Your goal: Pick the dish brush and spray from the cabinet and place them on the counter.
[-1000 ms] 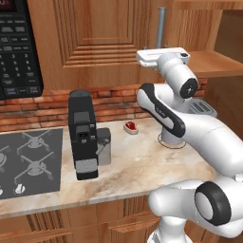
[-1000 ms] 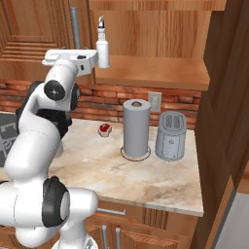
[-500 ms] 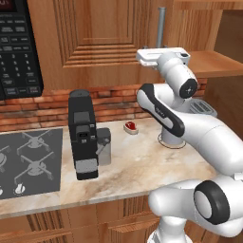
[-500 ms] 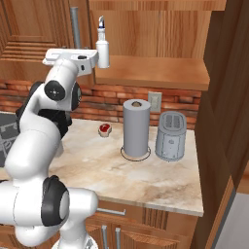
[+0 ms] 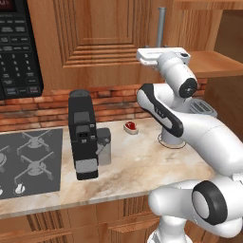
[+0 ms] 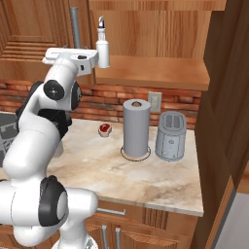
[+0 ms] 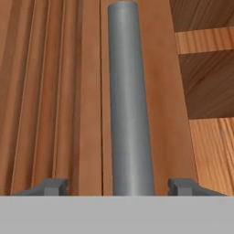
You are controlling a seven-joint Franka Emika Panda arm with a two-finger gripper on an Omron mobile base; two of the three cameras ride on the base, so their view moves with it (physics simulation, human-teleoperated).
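Now our gripper [image 7: 119, 185] stands wide apart, one fingertip on each side of the grey bar handle [image 7: 129, 100] of the cabinet door [image 7: 55, 91], with clear wood showing between each tip and the bar, so we are holding nothing. In the base views the hand [image 5: 161, 54] sits level with the shelf [image 6: 155, 73], right at the foot of that handle.

Beyond the hand, the cabinet [image 6: 160, 29] is open on its right half, and the spray [image 6: 102, 44] stands upright at the near left corner of the shelf, just beside our hand. We cannot make out the brush in these pictures; it may lie behind the door our fingers bracket.

The spray looks to us like light, hard plastic: smooth, rigid, slim and top-heavy, so a sideways nudge could tip it off the shelf edge. We judge the straight white body below the blue-and-white trigger the right place to hold, squarely across, not the nozzle. The brush, by its kind, should be very light with a thin stiff handle; we would pinch it mid-handle, away from the head.

Below, the counter [image 6: 160, 180] carries a paper towel roll [image 6: 135, 127], a toaster [image 6: 170, 135], a small red thing [image 6: 104, 129] and a coffee machine [image 5: 81, 134], with open stone nearer us for setting both down.
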